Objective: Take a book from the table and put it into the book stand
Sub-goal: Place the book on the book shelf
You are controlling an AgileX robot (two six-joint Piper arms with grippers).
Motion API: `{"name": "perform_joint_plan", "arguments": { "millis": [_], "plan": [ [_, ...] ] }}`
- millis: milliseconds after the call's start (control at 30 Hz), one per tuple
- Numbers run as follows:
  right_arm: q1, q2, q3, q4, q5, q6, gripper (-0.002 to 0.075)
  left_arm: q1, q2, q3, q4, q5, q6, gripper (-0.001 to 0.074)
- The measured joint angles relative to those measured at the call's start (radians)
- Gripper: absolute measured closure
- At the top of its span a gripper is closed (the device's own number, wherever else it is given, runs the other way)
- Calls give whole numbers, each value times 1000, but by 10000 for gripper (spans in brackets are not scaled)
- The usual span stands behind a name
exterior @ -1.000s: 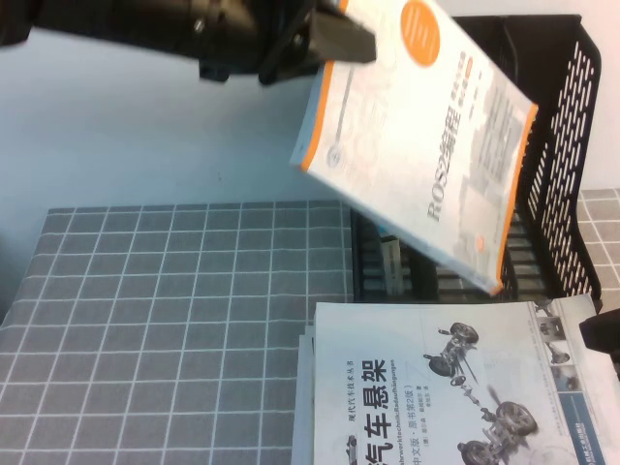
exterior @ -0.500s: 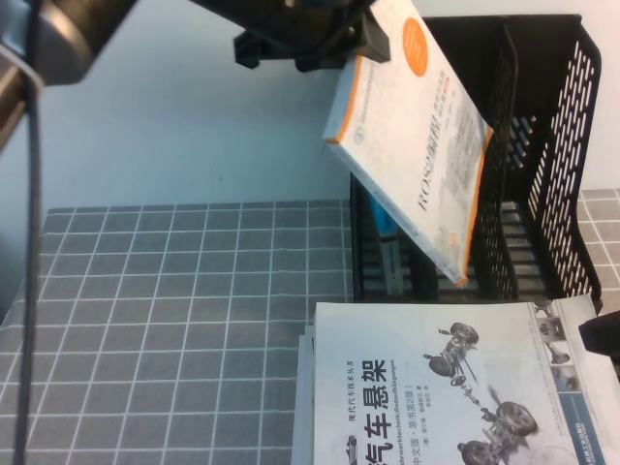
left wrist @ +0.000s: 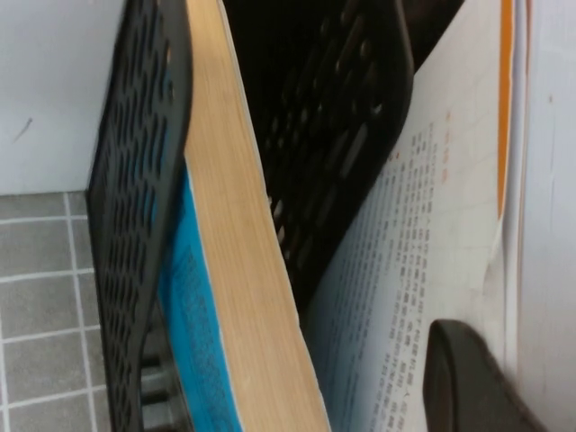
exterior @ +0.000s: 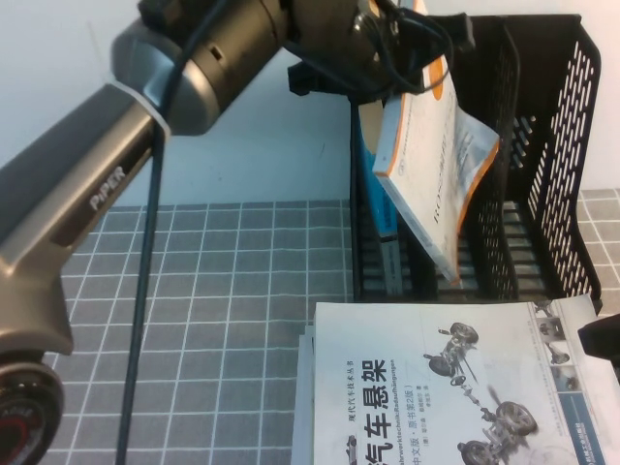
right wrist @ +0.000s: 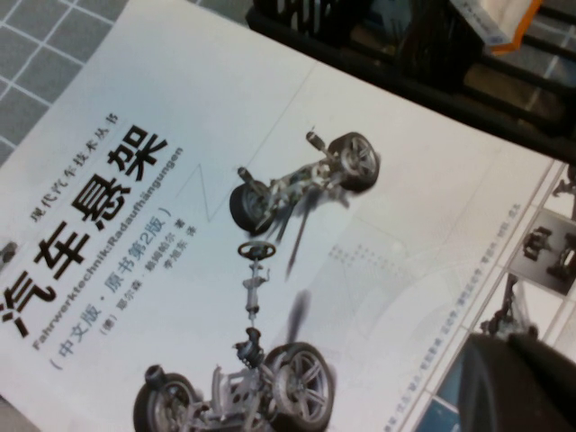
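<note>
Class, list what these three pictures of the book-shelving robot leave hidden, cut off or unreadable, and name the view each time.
- High view: the left gripper is masked by its own arm and cable above the orange-edged book.
- High view: some book stand bars are behind the book's lower corner.
- High view: the right gripper is cut off by the edge.
- High view: the car-suspension book is cropped.

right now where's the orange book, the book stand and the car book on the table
orange book (exterior: 426,170), high view, on its tilted cover
book stand (exterior: 562,155), high view, on its perforated right wall
car book (exterior: 426,387), high view, on its white front cover
</note>
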Motion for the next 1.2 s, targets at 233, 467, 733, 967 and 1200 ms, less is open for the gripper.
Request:
{"name": "perform_joint_plan", "arguments": {
  "millis": [233,467,733,967,1200],
  "plan": [
    [0,0,0,8,2,0,729,-26,19,0,0,52,-18,630],
    [0,0,0,10,3,2,728,-31,31,0,4,34,-42,631],
    [0,0,0,10,18,2,728,-32,79,0,13,-22,-7,552],
    [0,0,0,10,42,-39,728,-23,76,-10,44,-103,47,231],
    [0,0,0,92,66,-130,729,-23,-10,-10,80,-72,160,470]
  ]
}}
